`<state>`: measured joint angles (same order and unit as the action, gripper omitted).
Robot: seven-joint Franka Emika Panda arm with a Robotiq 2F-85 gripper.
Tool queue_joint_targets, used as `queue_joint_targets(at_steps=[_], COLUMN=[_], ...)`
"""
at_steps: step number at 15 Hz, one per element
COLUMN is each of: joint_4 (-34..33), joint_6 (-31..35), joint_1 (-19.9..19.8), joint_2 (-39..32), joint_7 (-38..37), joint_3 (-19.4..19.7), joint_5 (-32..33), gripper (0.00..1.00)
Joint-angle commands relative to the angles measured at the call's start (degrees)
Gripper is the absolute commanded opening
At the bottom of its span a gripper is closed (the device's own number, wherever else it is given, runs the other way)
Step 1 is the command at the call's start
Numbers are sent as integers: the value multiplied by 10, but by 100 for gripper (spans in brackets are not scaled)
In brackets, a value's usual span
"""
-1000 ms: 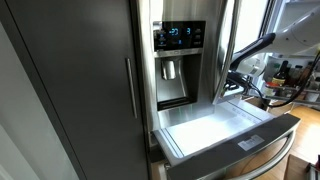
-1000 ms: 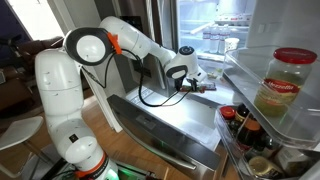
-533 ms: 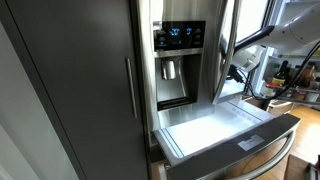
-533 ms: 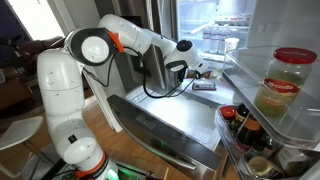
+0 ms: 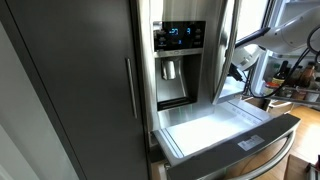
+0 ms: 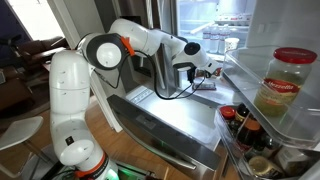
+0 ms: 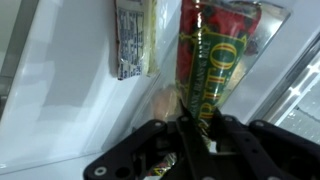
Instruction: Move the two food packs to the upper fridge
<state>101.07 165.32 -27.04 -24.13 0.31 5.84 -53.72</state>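
Wrist view is blurred. The gripper (image 7: 197, 128) body is cut off by the bottom edge, and the jaws pinch the red-green pack (image 7: 215, 55). Its print is only partly readable and its top is cropped. The grey pack (image 7: 130, 40) label is illegible. In both exterior views the gripper (image 5: 240, 68) (image 6: 203, 70) is too small and dark to read. The arm (image 5: 285, 32) is cut by the right edge.

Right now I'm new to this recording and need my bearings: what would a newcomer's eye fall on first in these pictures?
Probably the white robot arm with its orange-ringed joint, which reaches from the picture's left side into the lit upper fridge. Next comes the red-lidded jar, close up at the right edge of that view. In an exterior view, the pulled-out drawer glows white below the blue-lit dispenser panel.
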Motion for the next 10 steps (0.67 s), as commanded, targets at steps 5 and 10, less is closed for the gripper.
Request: queue_joint_targets(at_steps=[5,10], joint_4=[-80,-68], joint_6=[1,0], joint_1=[-37,-39], joint_2=[-67,-59], joint_7=[52,61], joint_3=[-26,-33], joint_5=[-26,-27], gripper=[52,90])
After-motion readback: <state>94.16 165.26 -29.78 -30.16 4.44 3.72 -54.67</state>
